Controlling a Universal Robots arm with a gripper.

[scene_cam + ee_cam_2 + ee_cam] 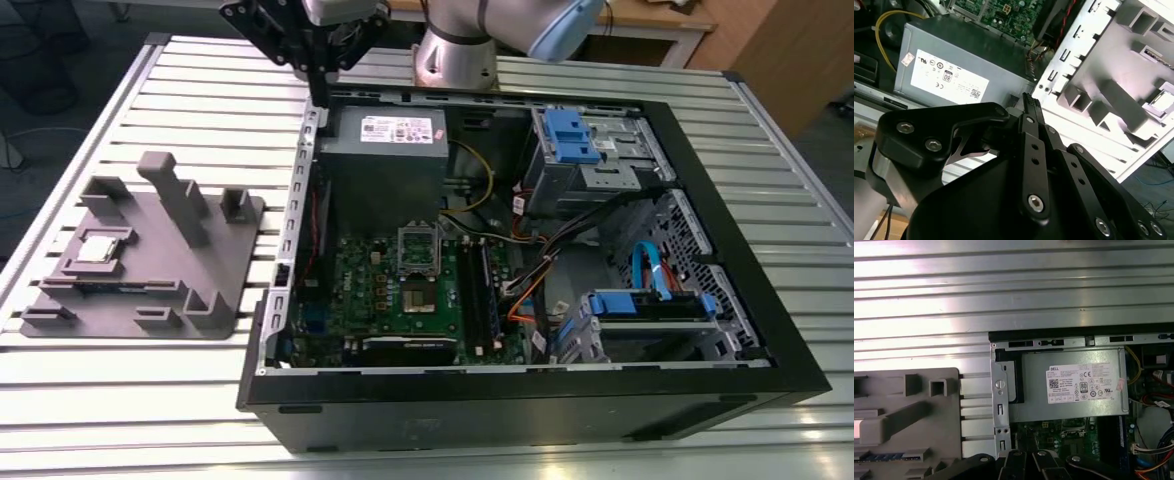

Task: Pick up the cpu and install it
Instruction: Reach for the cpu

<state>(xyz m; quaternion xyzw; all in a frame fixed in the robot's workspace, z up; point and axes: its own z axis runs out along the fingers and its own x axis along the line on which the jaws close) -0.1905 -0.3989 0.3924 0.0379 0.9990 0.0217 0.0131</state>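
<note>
The cpu (100, 246), a small silver square chip, lies in a recess of the grey fixture (147, 250) on the exterior view's left, outside the computer case. In the second wrist view the cpu (1160, 102) is a bright patch on that fixture. My gripper (320, 97) hangs above the case's back-left corner, far from the chip, shut with nothing between its fingers. Its black fingers (1029, 130) press together. The metal-framed socket (419, 245) sits on the green motherboard (360, 290) inside the case.
The open black case (534, 400) holds a grey power supply (387, 135) with a white label, blue drive cages (574, 140), and loose cables (534, 270). The fixture has tall upright posts (174, 195). Everything rests on a slatted metal table (200, 90).
</note>
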